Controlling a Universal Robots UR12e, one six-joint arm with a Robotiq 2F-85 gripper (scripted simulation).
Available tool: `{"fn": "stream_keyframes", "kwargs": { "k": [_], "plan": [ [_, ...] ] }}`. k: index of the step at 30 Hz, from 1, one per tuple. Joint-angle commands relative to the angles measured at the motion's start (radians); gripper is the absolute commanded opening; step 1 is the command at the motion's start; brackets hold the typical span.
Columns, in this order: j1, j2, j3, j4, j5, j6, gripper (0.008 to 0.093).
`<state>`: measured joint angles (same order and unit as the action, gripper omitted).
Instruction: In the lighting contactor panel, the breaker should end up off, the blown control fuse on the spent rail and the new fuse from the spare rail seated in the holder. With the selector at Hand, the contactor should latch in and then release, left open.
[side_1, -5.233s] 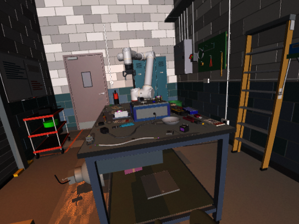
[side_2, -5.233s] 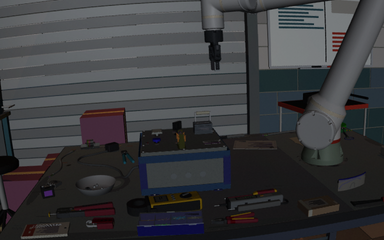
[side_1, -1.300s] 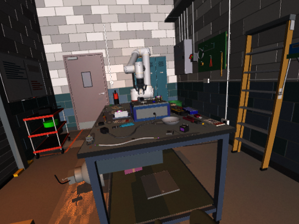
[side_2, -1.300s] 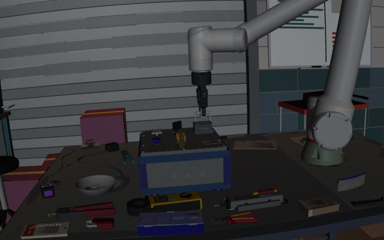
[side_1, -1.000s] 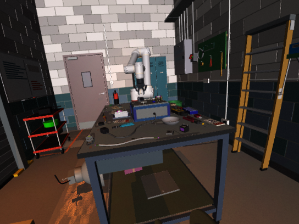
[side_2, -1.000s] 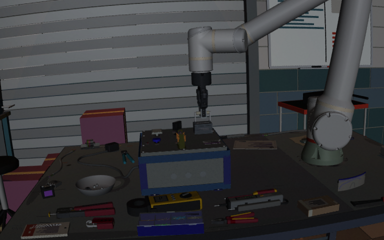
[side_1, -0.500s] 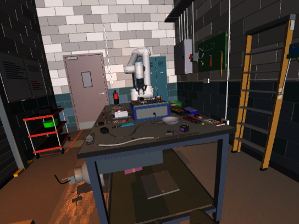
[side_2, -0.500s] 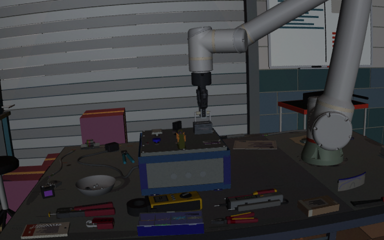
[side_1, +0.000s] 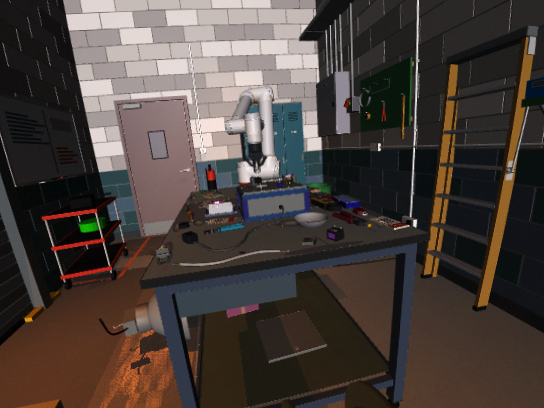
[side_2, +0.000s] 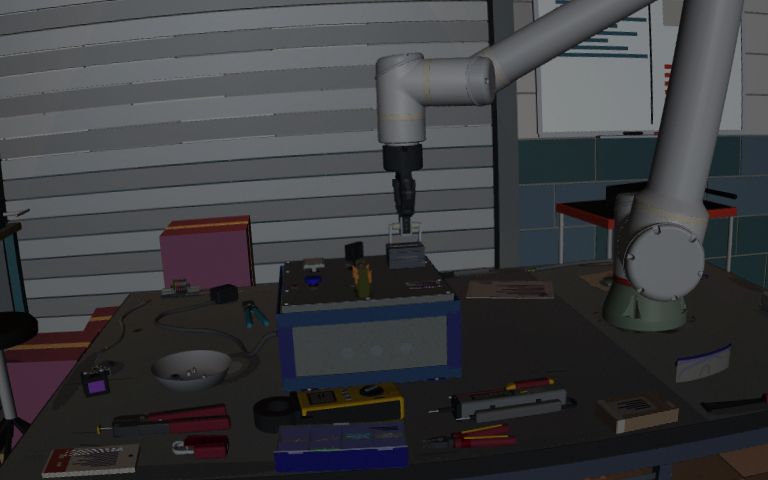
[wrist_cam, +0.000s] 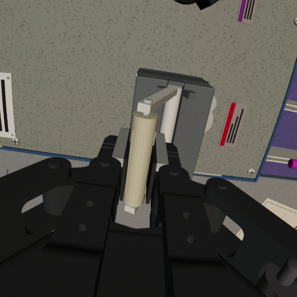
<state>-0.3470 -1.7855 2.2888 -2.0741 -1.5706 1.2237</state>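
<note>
A cream roller bar (wrist_cam: 138, 158) stands out from the dark grey breaker block (wrist_cam: 180, 119) on a pale lever arm, at the back corner of the blue contactor panel (side_2: 368, 317). The bar is clamped between the fingers of my gripper (wrist_cam: 138, 160), which reaches straight down onto it (side_2: 405, 226). A yellow-orange part (side_2: 362, 278) stands upright near the middle of the panel top, with a blue knob (side_2: 312, 280) to its left. The fuse rails are hard to make out.
A grey bowl (side_2: 191, 369) sits left of the panel on the workbench, with a cable beside it. A yellow meter (side_2: 348, 401), a blue case (side_2: 341, 446) and red-handled tools (side_2: 481, 437) lie along the front edge. The arm's base (side_2: 651, 283) stands to the right.
</note>
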Motion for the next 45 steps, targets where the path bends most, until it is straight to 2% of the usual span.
{"fn": "stream_keyframes", "kwargs": {
  "k": [1, 3, 45],
  "plan": [
    [0.000, 0.000, -0.001, -0.001, 0.000, 0.000, 0.0120],
    [0.000, 0.000, -0.001, -0.001, 0.000, 0.000, 0.0080],
    [-0.021, -0.002, -0.004, 0.005, 0.000, -0.021, 0.0080]
  ]
}}
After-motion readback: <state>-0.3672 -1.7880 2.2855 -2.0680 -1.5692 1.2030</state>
